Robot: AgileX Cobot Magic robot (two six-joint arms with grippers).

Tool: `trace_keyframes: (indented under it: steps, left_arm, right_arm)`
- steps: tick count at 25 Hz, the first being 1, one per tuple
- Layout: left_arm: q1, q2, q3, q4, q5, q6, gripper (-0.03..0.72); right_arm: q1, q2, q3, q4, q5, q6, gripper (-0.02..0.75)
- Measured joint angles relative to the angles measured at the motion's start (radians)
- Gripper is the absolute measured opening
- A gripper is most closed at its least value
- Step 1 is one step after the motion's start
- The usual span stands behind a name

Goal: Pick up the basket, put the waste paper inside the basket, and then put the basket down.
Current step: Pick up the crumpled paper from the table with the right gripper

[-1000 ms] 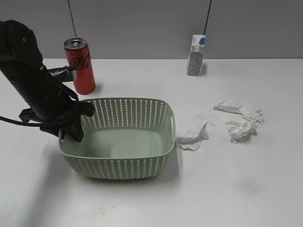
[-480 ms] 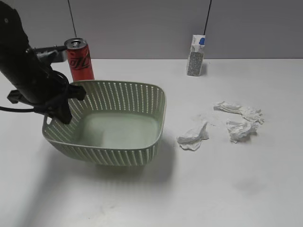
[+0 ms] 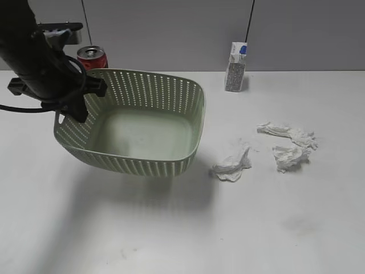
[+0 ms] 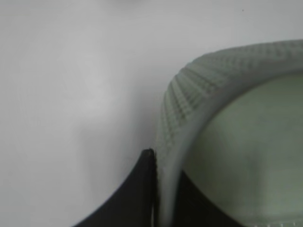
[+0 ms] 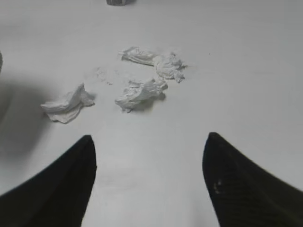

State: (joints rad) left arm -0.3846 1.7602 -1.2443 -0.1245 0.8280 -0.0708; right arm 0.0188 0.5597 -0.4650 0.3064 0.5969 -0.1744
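The pale green basket [image 3: 145,134] hangs tilted above the table, its shadow below it. My left gripper [image 3: 77,105] is shut on the basket's left rim; the left wrist view shows the rim [image 4: 189,104] pinched between the black fingers [image 4: 163,189]. Three wads of white waste paper lie on the table to the right: one [image 3: 232,165] near the basket, two [image 3: 291,157] [image 3: 285,132] farther right. The right wrist view shows them [image 5: 66,105] [image 5: 139,93] [image 5: 154,59] ahead of my open, empty right gripper [image 5: 149,156]. The right gripper is out of the exterior view.
A red can [image 3: 93,57] stands behind the basket's left corner, partly hidden. A white-grey carton with a blue mark [image 3: 235,74] stands upright at the back of the white table [image 3: 228,228], near the grey wall.
My left gripper has lifted the basket off the table, up and slightly back, tilting it. The basket now hides most of the red can. The paper wads have not moved.
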Motion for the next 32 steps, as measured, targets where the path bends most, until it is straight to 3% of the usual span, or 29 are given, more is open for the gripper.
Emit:
trace_keyframes:
  steps: [6, 17, 22, 29, 32]
  left_arm:
    - [-0.008, 0.0, 0.0, 0.0, 0.006, 0.0, -0.001]
    - [-0.008, 0.0, 0.0, -0.001, 0.041, 0.0, -0.001]
    - [-0.008, 0.0, 0.0, -0.001, 0.046, 0.0, -0.001]
    - [-0.008, 0.0, 0.0, -0.001, 0.046, 0.0, -0.001]
    - [-0.008, 0.0, 0.0, -0.001, 0.046, 0.0, -0.001]
  right_arm:
    - [0.0, 0.477, -0.179, 0.025, -0.105, -0.088, 0.517]
    - [0.001, 1.246, -0.663, 0.026, -0.127, -0.097, 0.512]
    - [0.007, 1.429, -0.771, 0.026, -0.103, -0.099, 0.51]
    - [0.03, 1.523, -0.782, 0.029, -0.087, -0.1, 0.507]
    - [0.033, 1.526, -0.784, 0.026, -0.087, -0.1, 0.426]
